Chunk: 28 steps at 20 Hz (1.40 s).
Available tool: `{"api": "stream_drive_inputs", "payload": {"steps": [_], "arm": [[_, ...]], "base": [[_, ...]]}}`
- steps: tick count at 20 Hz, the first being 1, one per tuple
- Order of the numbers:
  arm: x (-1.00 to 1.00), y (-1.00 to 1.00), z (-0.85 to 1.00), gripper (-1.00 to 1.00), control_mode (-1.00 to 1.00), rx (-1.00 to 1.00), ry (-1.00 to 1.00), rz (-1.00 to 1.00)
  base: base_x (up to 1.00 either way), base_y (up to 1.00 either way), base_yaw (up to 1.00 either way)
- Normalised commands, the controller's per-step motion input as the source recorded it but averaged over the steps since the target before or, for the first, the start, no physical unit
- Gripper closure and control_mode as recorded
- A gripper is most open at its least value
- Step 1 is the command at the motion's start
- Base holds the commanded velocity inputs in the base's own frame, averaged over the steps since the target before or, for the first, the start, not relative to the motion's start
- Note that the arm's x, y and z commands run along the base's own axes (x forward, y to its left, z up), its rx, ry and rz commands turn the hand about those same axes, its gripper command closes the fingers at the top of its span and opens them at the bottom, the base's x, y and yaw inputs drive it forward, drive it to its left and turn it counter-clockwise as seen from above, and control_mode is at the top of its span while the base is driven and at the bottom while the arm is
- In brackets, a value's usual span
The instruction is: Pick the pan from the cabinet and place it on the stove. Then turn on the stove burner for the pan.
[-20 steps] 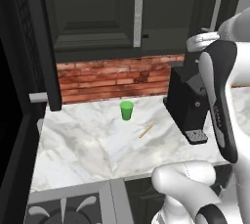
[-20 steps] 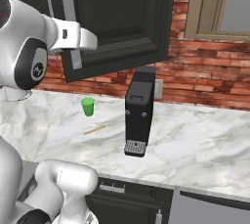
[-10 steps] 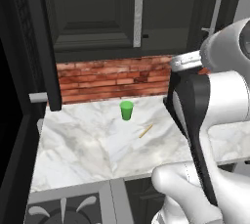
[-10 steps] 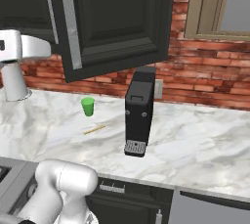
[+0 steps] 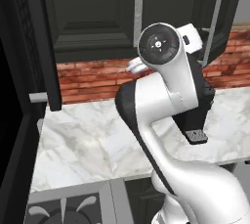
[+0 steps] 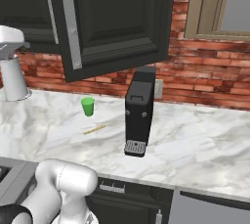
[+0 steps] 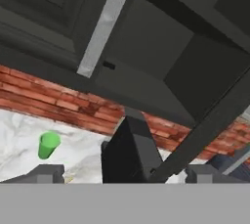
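The dark cabinet (image 6: 117,17) hangs over the marble counter, and its right door (image 6: 112,22) with a silver bar handle (image 6: 71,28) stands ajar. In the hand view I look into the open cabinet and see one bar handle (image 7: 105,25). My gripper (image 7: 126,175) is open, with its fingertips (image 7: 46,173) wide apart and nothing held. It sits in front of the cabinet, left of the black coffee machine (image 7: 129,149). The pan is hidden. A corner of the stove's black grates (image 5: 63,213) shows at the lower left. My arm (image 5: 161,100) rises in front of the doors.
On the counter (image 6: 195,145) stand a small green cup (image 6: 88,106) and the tall black coffee machine (image 6: 139,110). A thin wooden stick (image 6: 93,129) lies next to the cup. Red brick wall (image 6: 205,81) runs behind, and a window (image 6: 219,3) sits at the upper right.
My arm has swung from the right edge to the middle of the left base view, with the elbow lifted in front of the cabinet doors. Cup, coffee machine and door have not moved.
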Motion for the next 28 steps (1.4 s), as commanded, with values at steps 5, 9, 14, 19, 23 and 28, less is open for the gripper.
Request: {"api": "stream_drive_inputs", "payload": {"steps": [5, 9, 14, 19, 23, 28], "arm": [[0.99, 0.00, -0.28, -1.00, -1.00, -0.12, 0.12, 0.00], [0.98, 0.00, -0.38, -1.00, -1.00, -0.12, 0.12, -0.01], [0.60, -0.11, -0.31, -1.00, -1.00, -0.12, 0.14, -0.08], [0.33, -0.39, -0.10, -1.00, -1.00, -0.11, 0.12, -0.11], [0.21, -0.57, 0.00, -1.00, -1.00, -0.09, 0.16, -0.11], [-0.08, -0.76, 0.00, -1.00, -1.00, -0.04, 0.13, -0.12]], "base": [[0.00, 0.00, 0.00], [0.00, 0.00, 0.00], [0.00, 0.00, 0.00], [0.00, 0.00, 0.00], [0.00, 0.00, 0.00], [0.00, 0.00, 0.00]]}}
